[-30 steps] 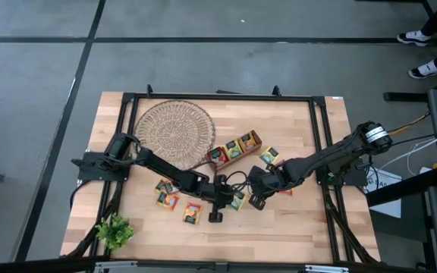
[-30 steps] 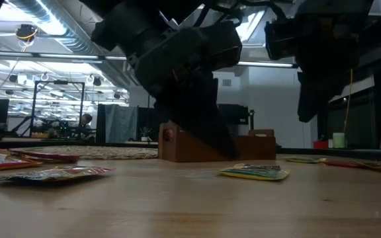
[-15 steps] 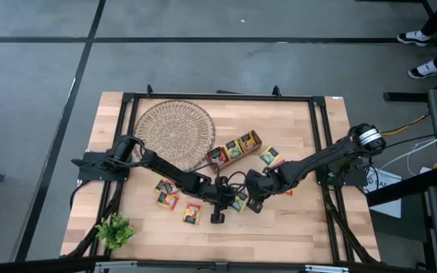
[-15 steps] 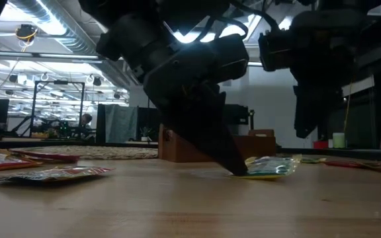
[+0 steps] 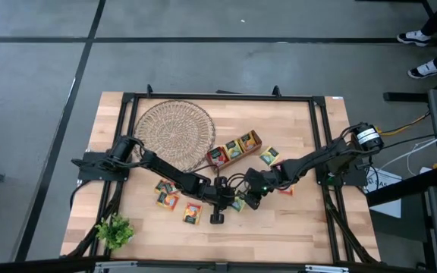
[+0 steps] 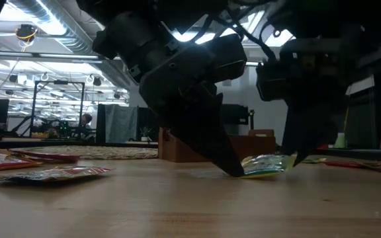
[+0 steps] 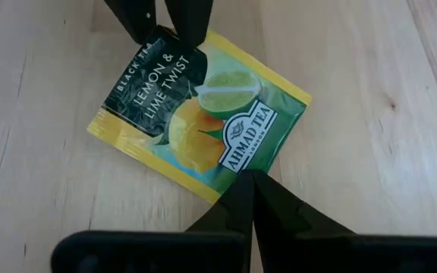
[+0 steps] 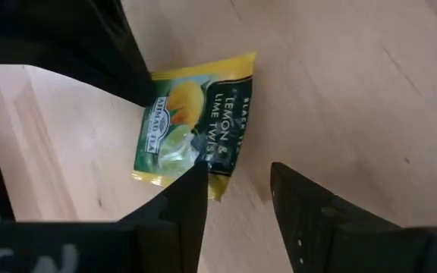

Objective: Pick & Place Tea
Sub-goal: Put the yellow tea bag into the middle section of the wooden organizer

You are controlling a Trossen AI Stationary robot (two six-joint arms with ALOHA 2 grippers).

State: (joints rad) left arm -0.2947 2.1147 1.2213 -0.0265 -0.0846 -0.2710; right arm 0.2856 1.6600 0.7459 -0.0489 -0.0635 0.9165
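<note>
- Your left gripper [image 7: 250, 180] is clenched, tips pressing down on one edge of the yellow-green lemon & lime sachet [image 7: 199, 114]. In the low view that edge is down on the wooden table [image 5: 294, 227].
- Your right gripper [image 8: 237, 182] has its fingers apart, at the opposite edge of the same sachet [image 8: 192, 121]. One finger [image 8: 180, 201] overlaps the sachet's corner, the other [image 8: 309, 208] is over bare wood beside it. It has no grip yet.
- Landmark: the wooden three-compartment tray [image 5: 234, 148], mid-table, with sachets standing in it.
- Lemon & lime sachet [image 5: 239, 202] lies on the near side of the tray, a bit apart from it, between the two gripper tips [image 5: 230, 203] and [image 5: 250, 200].
- Woven wicker dish [image 5: 174, 130] is just left of the tray, touching or nearly touching its end.
- A green-yellow sachet [image 5: 269, 156] lies just right of the tray.
- A group of red, orange and yellow sachets [image 5: 166, 196] sits near-left of the tray, under the left arm's reach.
- A small green plant [image 5: 114, 231] is at the near-left table corner, well apart from the tray.
</note>
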